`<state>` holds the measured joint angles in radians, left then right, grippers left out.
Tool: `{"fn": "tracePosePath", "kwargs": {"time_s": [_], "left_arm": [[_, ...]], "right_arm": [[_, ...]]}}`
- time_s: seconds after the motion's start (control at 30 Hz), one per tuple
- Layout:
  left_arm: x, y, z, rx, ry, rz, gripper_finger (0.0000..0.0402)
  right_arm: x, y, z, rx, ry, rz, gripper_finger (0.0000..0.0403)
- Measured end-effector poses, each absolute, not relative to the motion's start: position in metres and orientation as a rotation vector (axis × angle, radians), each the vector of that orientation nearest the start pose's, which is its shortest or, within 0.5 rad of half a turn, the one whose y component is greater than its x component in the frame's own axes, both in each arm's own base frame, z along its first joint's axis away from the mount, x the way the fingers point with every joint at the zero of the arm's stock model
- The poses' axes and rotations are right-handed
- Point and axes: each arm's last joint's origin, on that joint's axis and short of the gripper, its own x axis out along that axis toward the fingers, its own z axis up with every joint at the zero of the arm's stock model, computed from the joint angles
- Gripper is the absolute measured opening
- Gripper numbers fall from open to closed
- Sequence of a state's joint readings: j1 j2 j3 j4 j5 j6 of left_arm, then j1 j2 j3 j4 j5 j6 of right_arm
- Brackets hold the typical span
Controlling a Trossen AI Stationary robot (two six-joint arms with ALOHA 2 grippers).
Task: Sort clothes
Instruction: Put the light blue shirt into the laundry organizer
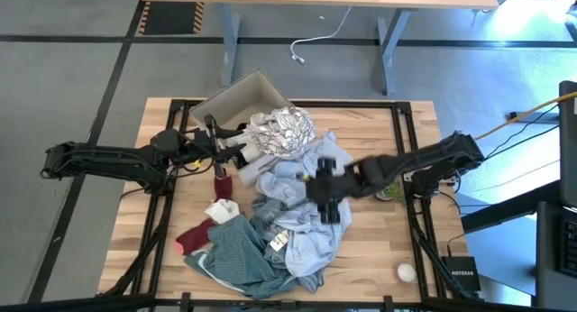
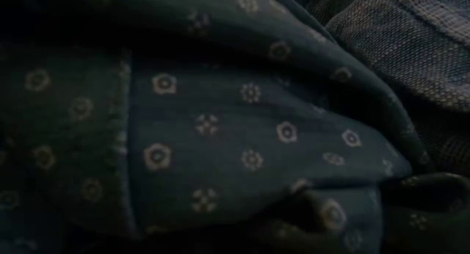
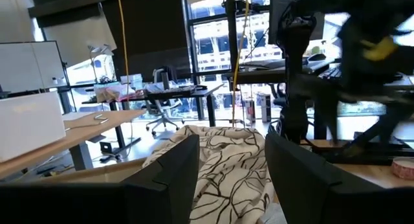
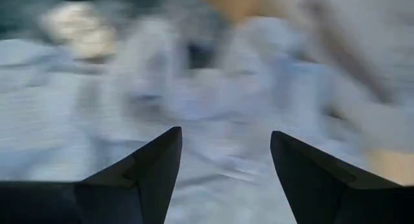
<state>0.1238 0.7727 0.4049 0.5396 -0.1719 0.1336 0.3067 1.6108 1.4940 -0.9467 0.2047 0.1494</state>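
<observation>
The clothes lie in a heap mid-table: a white patterned garment (image 1: 284,127) against the cardboard box (image 1: 236,97), a light blue garment (image 1: 293,181), a teal-green one (image 1: 239,253), dark red socks (image 1: 194,235) and small white pieces (image 1: 223,210). My left gripper (image 1: 236,148) is open, level, beside the patterned garment. That cloth (image 3: 226,159) shows between its fingers (image 3: 173,179). My right gripper (image 1: 325,193) is open over the light blue garment (image 4: 220,101). Dark flower-print fabric (image 2: 220,136) fills the low view. My left gripper stands open with the white patterned garment ahead of its fingertips, coming at it level from the table's left. I cannot tell whether the fingers touch the cloth.
The beige cardboard box stands tilted at the table's far left, its opening toward the heap. A small round tub or roll with a white top (image 1: 407,272) lies near the front right corner. Bare wood shows along the right side and the near left of the table.
</observation>
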Motion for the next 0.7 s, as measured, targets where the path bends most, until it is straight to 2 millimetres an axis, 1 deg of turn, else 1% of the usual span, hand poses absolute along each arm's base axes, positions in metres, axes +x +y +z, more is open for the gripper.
{"fn": "tracePosePath", "kwargs": {"time_s": [0.13, 0.2, 0.3, 0.37, 0.5, 0.6, 0.7], "left_arm": [[0.174, 0.027, 0.272, 0.125, -0.154, 0.305, 0.0171], [0.174, 0.027, 0.272, 0.125, -0.155, 0.306, 0.0171], [0.174, 0.027, 0.272, 0.125, -0.155, 0.306, 0.0171], [0.174, 0.027, 0.272, 0.125, -0.156, 0.306, 0.0171], [0.174, 0.027, 0.272, 0.125, -0.156, 0.306, 0.0171], [0.174, 0.027, 0.273, 0.126, -0.157, 0.31, 0.0171], [0.174, 0.028, 0.272, 0.125, -0.155, 0.315, 0.0171]], "right_arm": [[0.311, 0.121, 0.287, -0.084, 1.0, 0.129, 0.0253], [0.308, 0.132, 0.271, -0.077, 0.978, 0.156, 0.0253], [0.302, 0.144, 0.249, -0.05, 0.946, 0.161, 0.0253], [0.3, 0.148, 0.235, -0.037, 0.925, 0.151, 0.0253], [0.296, 0.149, 0.211, -0.088, 0.926, 0.087, 0.0253], [0.296, 0.143, 0.199, -0.159, 0.934, 0.015, 0.0253], [0.3, 0.131, 0.192, -0.281, 0.924, -0.157, 0.0253]]}}
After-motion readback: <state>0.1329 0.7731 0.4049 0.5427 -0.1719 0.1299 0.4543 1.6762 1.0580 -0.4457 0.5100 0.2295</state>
